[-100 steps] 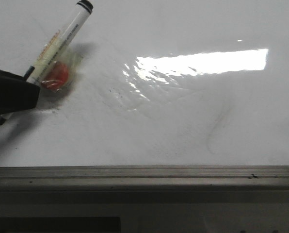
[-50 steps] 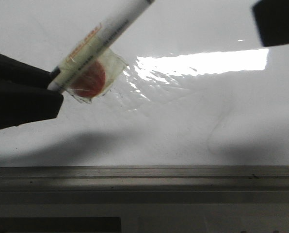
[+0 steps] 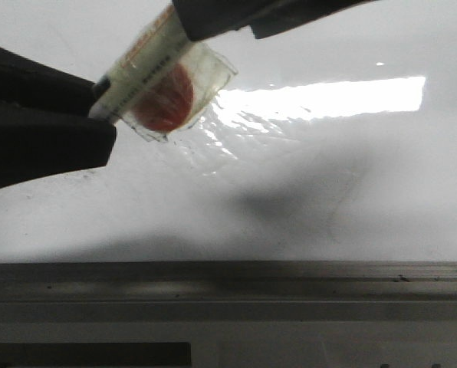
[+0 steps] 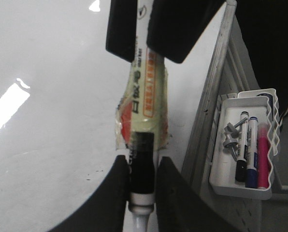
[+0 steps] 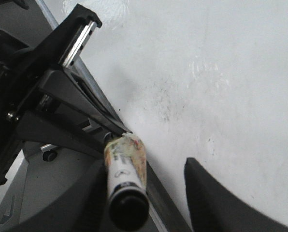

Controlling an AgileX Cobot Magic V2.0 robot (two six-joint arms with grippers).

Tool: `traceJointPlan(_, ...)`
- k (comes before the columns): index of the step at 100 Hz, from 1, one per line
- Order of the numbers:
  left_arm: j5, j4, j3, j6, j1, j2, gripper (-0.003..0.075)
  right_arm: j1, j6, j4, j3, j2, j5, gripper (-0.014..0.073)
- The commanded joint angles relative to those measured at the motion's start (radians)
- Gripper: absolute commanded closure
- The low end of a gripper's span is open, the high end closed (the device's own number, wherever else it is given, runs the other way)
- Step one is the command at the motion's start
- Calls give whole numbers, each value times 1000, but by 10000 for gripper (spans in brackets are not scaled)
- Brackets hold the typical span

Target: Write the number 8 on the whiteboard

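My left gripper (image 3: 104,115) is shut on the black lower part of a white marker (image 3: 148,65) that has an orange label, clear tape and a red disc on it. It holds the marker slanted above the whiteboard (image 3: 328,184). My right gripper (image 3: 228,27) is open, its fingers on either side of the marker's upper end. In the right wrist view the marker (image 5: 124,169) lies against one finger of the right gripper (image 5: 144,169), with a gap to the other. The left wrist view shows the left gripper (image 4: 143,162) clamping the marker (image 4: 146,101). No number 8 shows on the board.
A grey metal rail (image 3: 228,280) runs along the board's near edge. A white tray (image 4: 240,186) beside the rail (image 4: 209,111) holds black, blue and pink markers and some screws. Faint smudges and a bright light reflection (image 3: 320,96) lie on the board.
My left gripper lifted the marker and moved it right. My right gripper came in from the upper right and now straddles the marker's upper end.
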Motion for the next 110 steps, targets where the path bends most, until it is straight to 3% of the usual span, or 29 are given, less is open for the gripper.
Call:
traceJointPlan(1, -61, -11, -32, -7, -8, -9, 741, 0, 3, 11, -38, 1, -81, 349)
traceJointPlan(29, -41, -11, -32, -7, -8, -8, 730, 0, 3, 79, -47, 49, -73, 531)
traceJointPlan(36, -23, -11, -32, -7, -8, -8, 671, 0, 3, 79, -47, 49, -78, 590)
traceJointPlan(46, -21, -15, -32, -13, -8, -8, 512, 0, -1, 79, -47, 47, -76, 664)
traceJointPlan(58, -18, -60, -32, -13, -8, -13, 398, 0, -1, 79, -47, 47, -73, 664)
traceJointPlan(77, 42, -199, -32, -13, -8, -94, 399, 0, -1, 79, -47, 47, -64, 664)
traceJointPlan(91, 113, -394, -32, -13, -1, -249, 399, -19, 6, 79, -77, 47, -30, 641)
traceJointPlan(110, 209, -426, -32, -13, 10, -398, 399, -104, 26, 79, -185, 47, 52, 641)
